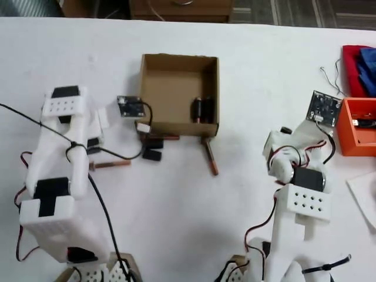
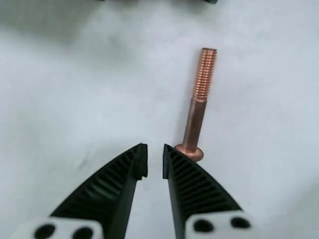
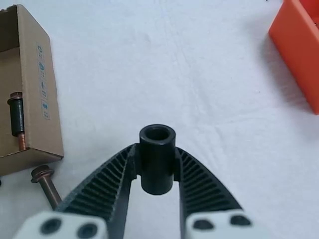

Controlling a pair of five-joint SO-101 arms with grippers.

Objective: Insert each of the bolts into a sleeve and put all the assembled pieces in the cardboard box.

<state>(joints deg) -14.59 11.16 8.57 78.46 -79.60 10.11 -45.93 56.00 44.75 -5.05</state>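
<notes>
My left gripper (image 2: pixel 154 162) hovers low over the white table, its fingers almost together with nothing between them. A copper bolt (image 2: pixel 197 109) lies flat with its head right beside one fingertip; it is the bolt (image 1: pixel 111 164) next to the left arm. My right gripper (image 3: pixel 157 164) is shut on an upright black sleeve (image 3: pixel 157 149), bore facing up. The cardboard box (image 1: pixel 179 57) holds two assembled bolts and sleeves (image 1: pixel 202 110). A second bolt (image 1: pixel 210 155) lies just outside the box's near corner. Two loose black sleeves (image 1: pixel 153 148) rest by the box's near left corner.
An orange bin (image 1: pixel 358 126) stands at the right edge, with red and blue cloth (image 1: pixel 358 67) behind it. Small circuit boards (image 1: pixel 130 106) (image 1: pixel 324 107) with cables sit beside the box and near the right arm. Open table lies between the two arms.
</notes>
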